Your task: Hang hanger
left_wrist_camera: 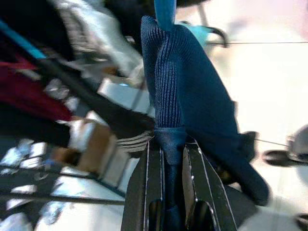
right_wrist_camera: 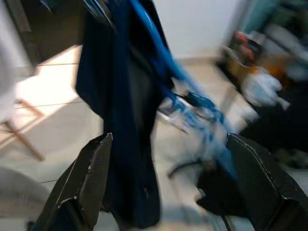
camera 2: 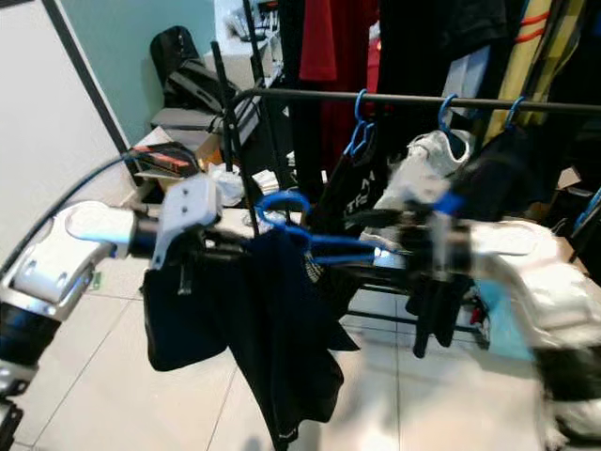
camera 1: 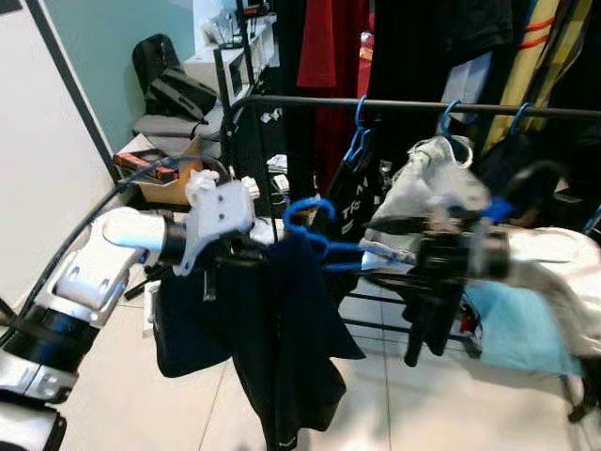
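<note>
- The left gripper point(left_wrist_camera: 172, 159) is pinching a fold of the dark navy garment point(camera 1: 282, 348), its two black fingers point(left_wrist_camera: 144, 192) closed tight on the ribbed cloth, as the left wrist view is showing up close.
- The garment is hanging on a blue hanger point(camera 1: 315, 235), which is being held out in front of the robot, below and short of the black rail point(camera 1: 413, 106); its hook is not touching the rail.
- The right gripper point(right_wrist_camera: 168, 187) is hovering just beside the hanger's far end with its fingers spread wide apart, gripping nothing; the head views are blurring it.
- Between hanger and rail, a black printed bag point(camera 1: 352, 202) and a white garment point(camera 1: 427, 183) are already hanging from other blue hooks, crowding the rail.
- A light blue cloth point(camera 1: 521, 329) is lying low under the right arm.
- Farther off, a cardboard box point(camera 1: 169, 180) and a black backpack point(camera 1: 169, 80) are sitting by the teal wall point(camera 1: 103, 56), and red clothing point(camera 1: 329, 42) is hanging behind the rail.
</note>
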Robot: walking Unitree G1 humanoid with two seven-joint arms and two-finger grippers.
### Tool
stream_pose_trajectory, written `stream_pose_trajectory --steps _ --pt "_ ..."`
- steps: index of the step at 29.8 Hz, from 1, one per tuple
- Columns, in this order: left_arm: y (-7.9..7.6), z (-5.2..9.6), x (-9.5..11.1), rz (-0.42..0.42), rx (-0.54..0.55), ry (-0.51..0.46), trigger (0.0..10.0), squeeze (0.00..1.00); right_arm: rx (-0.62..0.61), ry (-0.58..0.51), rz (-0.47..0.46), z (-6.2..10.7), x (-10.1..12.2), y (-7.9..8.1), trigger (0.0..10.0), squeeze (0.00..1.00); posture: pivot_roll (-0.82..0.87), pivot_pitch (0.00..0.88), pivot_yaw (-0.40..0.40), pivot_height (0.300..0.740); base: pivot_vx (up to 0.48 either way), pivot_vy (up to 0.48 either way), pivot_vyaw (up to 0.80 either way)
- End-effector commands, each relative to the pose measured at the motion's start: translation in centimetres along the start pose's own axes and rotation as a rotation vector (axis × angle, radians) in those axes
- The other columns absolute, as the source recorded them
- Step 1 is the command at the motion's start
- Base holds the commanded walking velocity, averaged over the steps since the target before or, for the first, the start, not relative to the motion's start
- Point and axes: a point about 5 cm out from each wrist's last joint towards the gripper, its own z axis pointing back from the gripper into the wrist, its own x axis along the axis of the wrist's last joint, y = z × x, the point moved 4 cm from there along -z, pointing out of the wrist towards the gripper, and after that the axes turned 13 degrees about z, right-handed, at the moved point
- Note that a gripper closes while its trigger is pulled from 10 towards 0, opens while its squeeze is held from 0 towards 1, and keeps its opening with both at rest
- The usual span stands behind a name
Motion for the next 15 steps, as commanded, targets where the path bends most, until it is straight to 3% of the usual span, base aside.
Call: stream_pose_trajectory --steps 1,4,5,6,7,9,11,12,13,15 --pt "1.5 1.5 1.5 -0.028 0.055 -0.064 0.0 0.00 0.033 -0.047 -0.067 1.4 0.4 1.3 10.0 1.00 -0.11 0.000 0.059 0.740 0.000 0.000 0.00" --pt "1.9 1.8 1.8 -0.032 0.065 -0.077 0.0 0.00 0.049 -0.062 -0.107 1.9 0.3 2.0 10.0 1.00 -0.11 0.000 0.059 0.740 0.000 0.000 0.00" --pt "2.3 2.3 2.6 -0.036 0.072 -0.112 0.0 0.00 0.099 -0.082 -0.178 2.1 -0.3 3.8 10.0 0.00 -0.11 0.000 0.061 0.740 0.000 0.000 0.00" --pt "2.3 2.3 2.6 -0.036 0.072 -0.112 0.0 0.00 0.099 -0.082 -0.178 2.1 -0.3 3.8 10.0 0.00 -0.11 0.000 0.061 0.740 0.000 0.000 0.00" --pt "2.6 2.5 3.2 -0.040 0.074 -0.136 0.0 0.00 0.133 -0.094 -0.224 2.2 -0.6 5.0 10.0 0.00 -0.11 0.000 0.061 0.740 0.000 0.000 0.00" --pt "2.6 2.7 4.1 -0.050 0.060 -0.177 0.0 0.00 0.143 -0.115 -0.271 2.1 -1.0 5.7 10.0 0.00 -0.11 0.000 0.064 0.740 0.000 0.000 0.00" --pt "2.6 2.7 4.1 -0.050 0.060 -0.177 0.0 0.00 0.143 -0.115 -0.271 2.1 -1.0 5.7 10.0 0.00 -0.11 0.000 0.064 0.740 0.000 0.000 0.00" --pt "2.3 3.0 5.6 -0.063 0.025 -0.251 0.0 0.00 0.109 -0.147 -0.320 1.9 -1.7 5.8 10.0 0.00 -0.11 0.000 0.065 0.740 0.000 0.000 0.00" --pt "2.3 3.0 5.6 -0.063 0.025 -0.251 0.0 0.00 0.109 -0.147 -0.320 1.9 -1.7 5.8 10.0 0.00 -0.11 0.000 0.065 0.740 0.000 0.000 0.00" --pt "1.6 3.9 8.4 -0.101 -0.054 -0.402 0.0 0.00 -0.039 -0.217 -0.420 1.2 -3.5 4.5 10.0 0.00 -0.11 0.000 0.067 0.740 0.000 0.000 0.00"
